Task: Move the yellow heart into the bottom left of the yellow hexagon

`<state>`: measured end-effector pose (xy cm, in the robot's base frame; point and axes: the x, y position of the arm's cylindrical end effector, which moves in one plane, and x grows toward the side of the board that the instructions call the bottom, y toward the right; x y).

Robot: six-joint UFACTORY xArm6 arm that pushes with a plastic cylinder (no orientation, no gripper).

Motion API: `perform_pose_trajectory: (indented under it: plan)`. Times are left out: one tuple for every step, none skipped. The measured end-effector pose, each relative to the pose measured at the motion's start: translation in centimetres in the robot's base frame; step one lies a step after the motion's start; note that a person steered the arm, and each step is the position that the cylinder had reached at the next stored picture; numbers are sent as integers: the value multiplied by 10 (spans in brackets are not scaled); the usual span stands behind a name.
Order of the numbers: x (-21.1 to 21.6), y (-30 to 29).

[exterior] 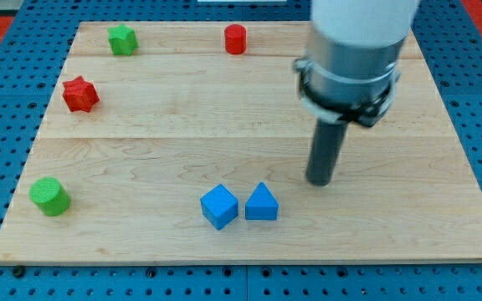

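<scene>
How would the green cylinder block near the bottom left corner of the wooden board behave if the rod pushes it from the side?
The green cylinder block stands on its flat end, so it would probably slide, not roll. Its round wall may let my tip slip off it. The smooth wooden board likely offers little resistance.

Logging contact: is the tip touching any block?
No. My tip rests on bare board, apart from the blue triangular block to its lower left.

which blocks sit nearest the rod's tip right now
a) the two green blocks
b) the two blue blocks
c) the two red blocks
b: my tip rests on the board just up and to the view's right of the blue triangular block, which sits beside the blue cube; the red and green blocks lie far off toward the view's left and top.
</scene>
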<state>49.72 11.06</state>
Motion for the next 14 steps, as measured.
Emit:
perform_pose_trajectory:
  plan:
    - [-52, 43]
    - [-99, 54]
    - [-133, 53]
    - [-173, 51]
    - [-202, 51]
    - [-177, 40]
    - [-176, 70]
    - [-176, 92]
    - [-177, 101]
    - [-177, 119]
    - [-206, 118]
    - [-236, 99]
    - [-244, 82]
    - [-228, 69]
